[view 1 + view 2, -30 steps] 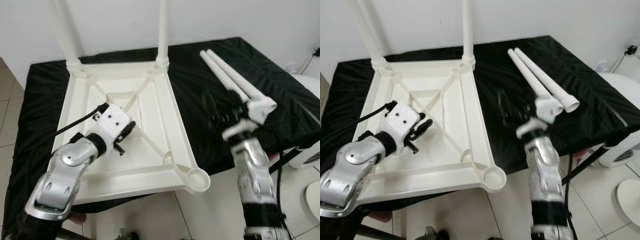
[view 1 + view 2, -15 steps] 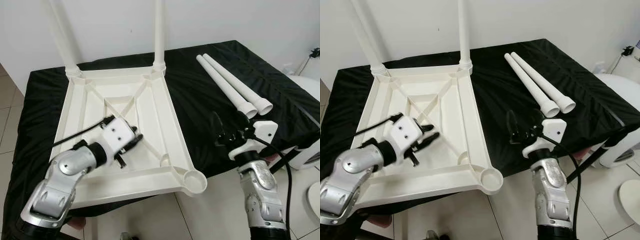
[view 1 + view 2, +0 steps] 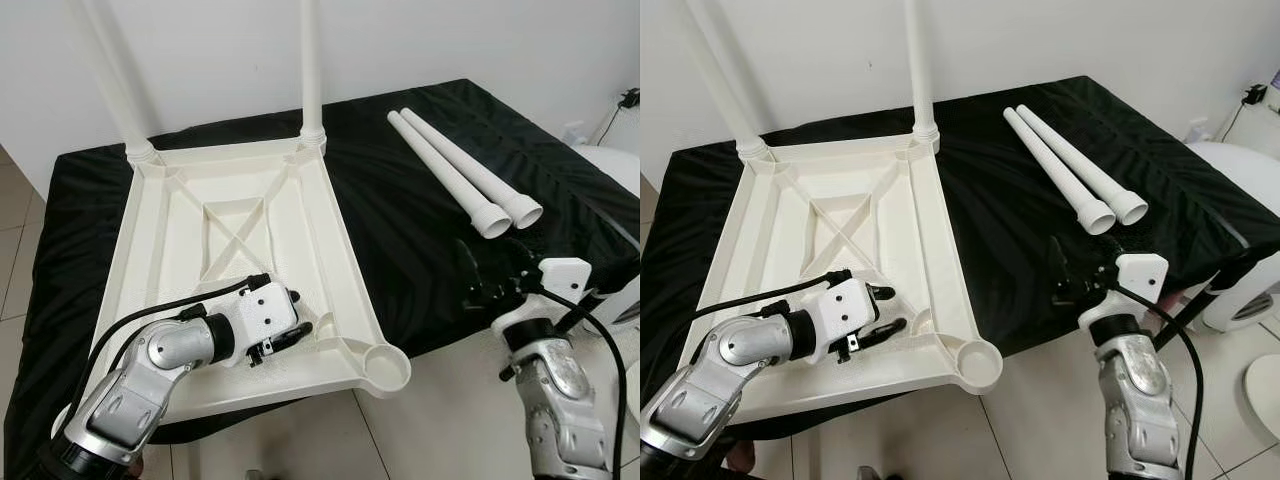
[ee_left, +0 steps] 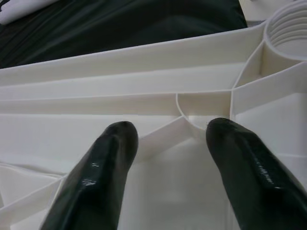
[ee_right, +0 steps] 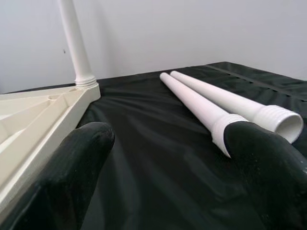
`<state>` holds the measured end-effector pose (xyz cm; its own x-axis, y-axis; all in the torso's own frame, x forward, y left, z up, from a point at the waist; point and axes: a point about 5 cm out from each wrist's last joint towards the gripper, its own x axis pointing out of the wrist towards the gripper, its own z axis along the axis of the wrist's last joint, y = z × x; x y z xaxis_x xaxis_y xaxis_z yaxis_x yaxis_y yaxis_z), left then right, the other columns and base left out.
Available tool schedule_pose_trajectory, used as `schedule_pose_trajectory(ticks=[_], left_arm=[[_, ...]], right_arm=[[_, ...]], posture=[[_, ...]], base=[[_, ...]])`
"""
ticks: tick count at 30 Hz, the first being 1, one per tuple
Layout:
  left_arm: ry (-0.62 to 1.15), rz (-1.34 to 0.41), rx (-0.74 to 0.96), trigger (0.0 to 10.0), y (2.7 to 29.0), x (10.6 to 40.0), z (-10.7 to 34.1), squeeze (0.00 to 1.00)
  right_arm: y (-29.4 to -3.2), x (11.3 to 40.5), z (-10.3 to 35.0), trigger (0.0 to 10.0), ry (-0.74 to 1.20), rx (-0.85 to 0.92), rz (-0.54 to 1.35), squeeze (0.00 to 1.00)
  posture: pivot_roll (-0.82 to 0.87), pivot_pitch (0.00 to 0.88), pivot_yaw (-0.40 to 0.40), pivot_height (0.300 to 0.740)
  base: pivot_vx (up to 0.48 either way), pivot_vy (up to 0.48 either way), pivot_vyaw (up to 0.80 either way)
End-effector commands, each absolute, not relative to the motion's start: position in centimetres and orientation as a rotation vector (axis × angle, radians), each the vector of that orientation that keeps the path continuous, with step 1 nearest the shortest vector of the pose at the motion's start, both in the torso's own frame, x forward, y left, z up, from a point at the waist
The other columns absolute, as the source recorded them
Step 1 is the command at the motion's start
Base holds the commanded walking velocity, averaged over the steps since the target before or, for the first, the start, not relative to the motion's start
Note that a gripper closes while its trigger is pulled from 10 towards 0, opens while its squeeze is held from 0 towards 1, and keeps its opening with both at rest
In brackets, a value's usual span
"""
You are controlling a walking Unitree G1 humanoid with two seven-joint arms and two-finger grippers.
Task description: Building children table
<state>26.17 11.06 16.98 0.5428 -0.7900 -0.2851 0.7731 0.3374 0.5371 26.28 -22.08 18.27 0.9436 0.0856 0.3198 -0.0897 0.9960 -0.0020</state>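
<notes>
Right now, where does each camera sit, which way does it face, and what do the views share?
Left and right eye views: from the head, looking down at the upturned tabletop on black cloth; both arms show.
Left wrist view: along the open left claw, at the tabletop's ribs and threaded socket.
Right wrist view: along the open right claw, at two loose legs.
Shared: both wrist views show the tabletop; the eye views also show those legs.

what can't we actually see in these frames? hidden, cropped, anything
- Near-left corner socket of the upturned tabletop: left arm covers it in both eye views.
- Tops of the two fitted legs: cut off by the upper frame edge.
- Threaded corner socket: cropped by the left wrist view's edge.
- Loose legs: thread detail too small in the eye views; the nearer end sits behind a right gripper finger in the right wrist view.
</notes>
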Motion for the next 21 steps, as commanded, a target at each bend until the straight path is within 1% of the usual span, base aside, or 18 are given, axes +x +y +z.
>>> schedule_pose_trajectory(ticks=[1,2,4,5,10,14,18,21], left_arm=[[-0.021,-1.037,0.718,10.0,11.32,26.17,16.62,1.0],[-0.023,-1.044,0.734,10.0,11.4,26.11,16.52,0.22],[-0.023,-1.052,0.747,10.0,11.46,26.03,16.42,0.22],[-0.022,-1.059,0.753,10.0,11.49,26.01,16.36,0.0],[-0.014,-1.081,0.765,10.0,11.55,25.87,16.19,0.0],[-0.004,-1.101,0.809,10.0,11.62,25.62,15.67,0.0],[-0.003,-1.122,0.764,10.0,11.49,25.54,15.94,0.0],[-0.002,-1.141,0.786,10.0,11.51,25.36,15.79,0.0]], right_arm=[[-22.22,25.9,18.23,10.0,-0.32,0.025,0.087,0.0],[-22.41,25.82,18.16,10.0,-0.316,0.02,0.084,0.0],[-22.59,25.77,18.1,10.0,-0.312,0.015,0.082,0.0],[-22.66,25.78,18.1,10.0,-0.311,0.013,0.082,0.0],[-22.74,25.73,18.19,10.0,-0.309,0.008,0.084,0.0],[-22.65,25.66,18.16,10.0,-0.304,0.01,0.089,0.0],[-22.62,25.66,18.04,10.0,-0.297,0.008,0.093,0.0],[-22.63,25.71,18.07,10.0,-0.297,0.006,0.094,0.0]], posture=[[-0.13,0.1,0.078,0.74],[-0.13,0.101,0.081,0.74],[-0.13,0.101,0.081,0.74],[-0.13,0.1,0.08,0.74],[-0.13,0.099,0.083,0.74],[-0.13,0.097,0.082,0.74],[-0.13,0.097,0.081,0.74],[-0.13,0.097,0.081,0.74]], base=[[0.0,0.0,0.0],[0.0,0.0,0.0],[0.0,0.0,0.0],[0.0,0.0,0.0],[0.0,0.0,0.0],[0.0,0.0,0.0],[0.0,0.0,0.0],[0.0,0.0,0.0]])
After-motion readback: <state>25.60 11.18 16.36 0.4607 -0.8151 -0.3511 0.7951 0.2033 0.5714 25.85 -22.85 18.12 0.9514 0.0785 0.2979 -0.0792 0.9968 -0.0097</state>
